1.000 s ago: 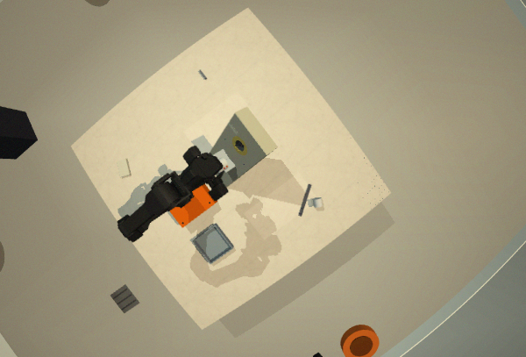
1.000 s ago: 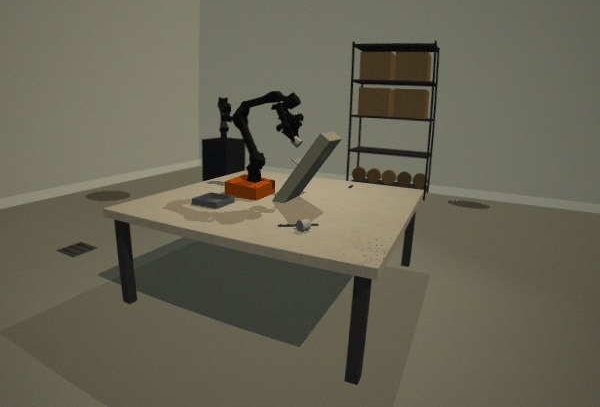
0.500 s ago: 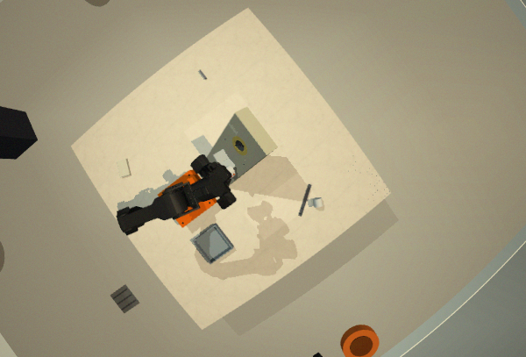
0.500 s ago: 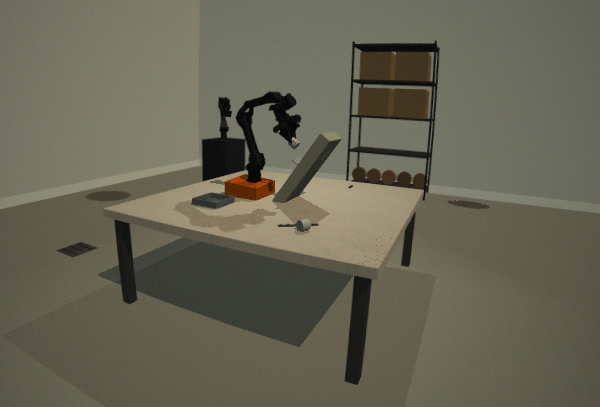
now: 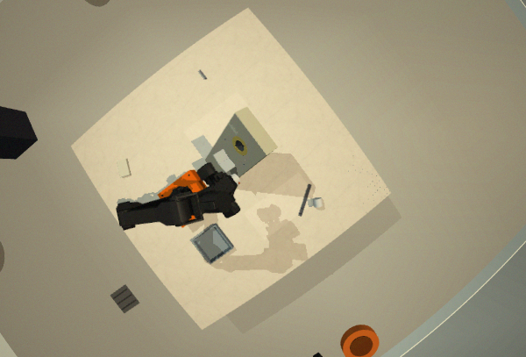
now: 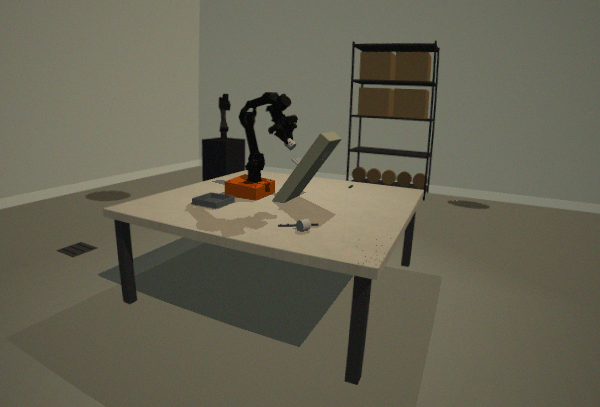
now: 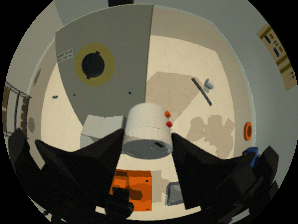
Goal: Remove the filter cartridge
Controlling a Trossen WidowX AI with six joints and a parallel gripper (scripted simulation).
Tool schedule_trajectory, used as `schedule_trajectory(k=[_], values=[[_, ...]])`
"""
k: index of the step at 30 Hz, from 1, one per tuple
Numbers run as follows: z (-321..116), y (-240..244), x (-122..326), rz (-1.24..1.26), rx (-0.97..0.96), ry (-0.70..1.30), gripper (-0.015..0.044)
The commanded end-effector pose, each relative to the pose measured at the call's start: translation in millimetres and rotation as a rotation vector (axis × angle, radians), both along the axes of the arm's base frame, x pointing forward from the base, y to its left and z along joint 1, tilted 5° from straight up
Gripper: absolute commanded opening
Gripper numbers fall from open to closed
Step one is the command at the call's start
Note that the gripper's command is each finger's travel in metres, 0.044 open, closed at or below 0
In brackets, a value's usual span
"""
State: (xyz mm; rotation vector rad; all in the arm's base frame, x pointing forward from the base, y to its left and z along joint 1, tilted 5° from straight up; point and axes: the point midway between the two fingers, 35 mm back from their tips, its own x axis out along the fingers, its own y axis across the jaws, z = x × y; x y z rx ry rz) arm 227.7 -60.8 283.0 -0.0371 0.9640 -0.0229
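End effector (image 5: pixel 237 178) (image 6: pixel 289 140) (image 7: pixel 148 135): partly open, its fingers closed on the white cartridge
Cartridge (image 5: pixel 236 178) (image 6: pixel 290 144) (image 7: pixel 147 125): out of the panel, held in the air, two red-orange marks on its side
Panel (image 5: pixel 256 155) (image 6: pixel 311 167) (image 7: pixel 120 50): leaning on the bench (image 5: pixel 153 138) (image 6: pixel 240 229) (image 7: pixel 175 55), its round hole dark inside a yellow ring (image 5: pixel 236 151) (image 7: pixel 109 65)
Tray (image 5: pixel 197 248) (image 6: pixel 213 204) (image 7: pixel 170 194): on the bench beside the orange base (image 5: pixel 188 176) (image 6: pixel 241 191) (image 7: pixel 146 192), well apart from the cartridge
Dark rod (image 5: pixel 305 200) (image 6: pixel 287 225) (image 7: pixel 201 91): on the bench, near a small pale cylinder (image 5: pixel 318 203) (image 6: pixel 303 225) (image 7: pixel 209 85)
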Motion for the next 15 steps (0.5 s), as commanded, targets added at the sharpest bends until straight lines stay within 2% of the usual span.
schedule_trajectory(k=[1,15], values=[[-4.8,-15.7,-3.4,-0.086,0.006,0.002,0.0],[-17.1,-73.5,-26.0,-0.41,0.031,-0.009,0.0]])
